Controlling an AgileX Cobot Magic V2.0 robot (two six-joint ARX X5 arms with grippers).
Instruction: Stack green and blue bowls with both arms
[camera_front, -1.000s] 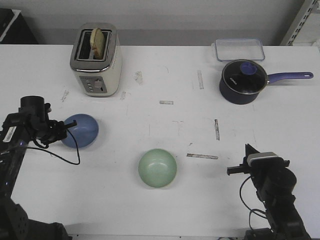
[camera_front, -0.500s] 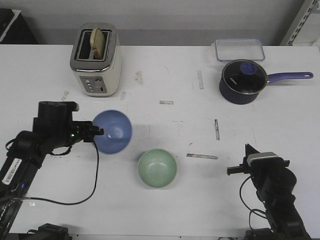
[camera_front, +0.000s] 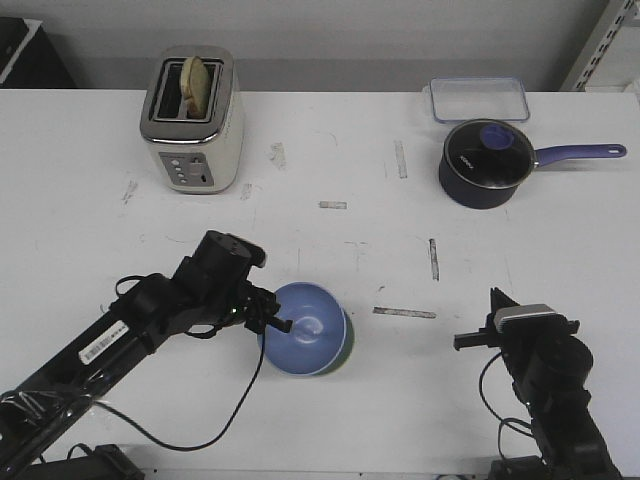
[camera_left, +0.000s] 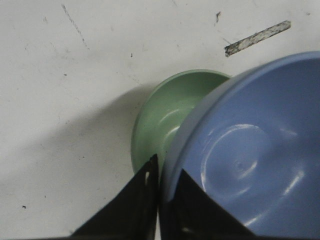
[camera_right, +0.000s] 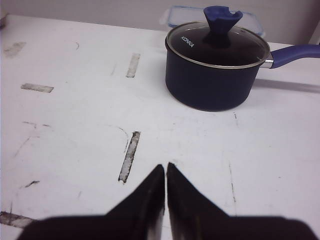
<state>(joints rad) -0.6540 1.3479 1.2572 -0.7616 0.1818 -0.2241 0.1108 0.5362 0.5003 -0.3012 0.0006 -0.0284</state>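
Left arm (camera_front: 150, 320): reaches from the lower left of the front view toward the centre of the white worktop (camera_front: 330, 140).
Left end effector (camera_front: 268, 318): clamped on the near-left rim of the blue bowl (camera_front: 303, 328); the left wrist view shows one finger (camera_left: 136, 200) outside the wall and the other inside it.
Blue bowl: held just below the frame's centre, directly over the green bowl (camera_front: 347, 345), open side up.
Green bowl: almost covered in the front view, only a sliver of rim showing at the blue bowl's right; in the left wrist view its inside (camera_left: 165, 112) shows beside and under the blue bowl (camera_left: 250, 150). Whether the two touch cannot be told.
Toaster (camera_front: 192, 118): cream and chrome, upper left, a slice of bread (camera_front: 197, 83) in its slot.
Saucepan (camera_front: 486, 163): dark navy, glass lid, purple handle pointing right, upper right, with a clear container (camera_front: 479, 99) just behind.
Right arm (camera_front: 545, 385): lower right corner, well apart from both bowls.
Right end effector (camera_right: 165, 172): fingers pressed together, gripping nothing.
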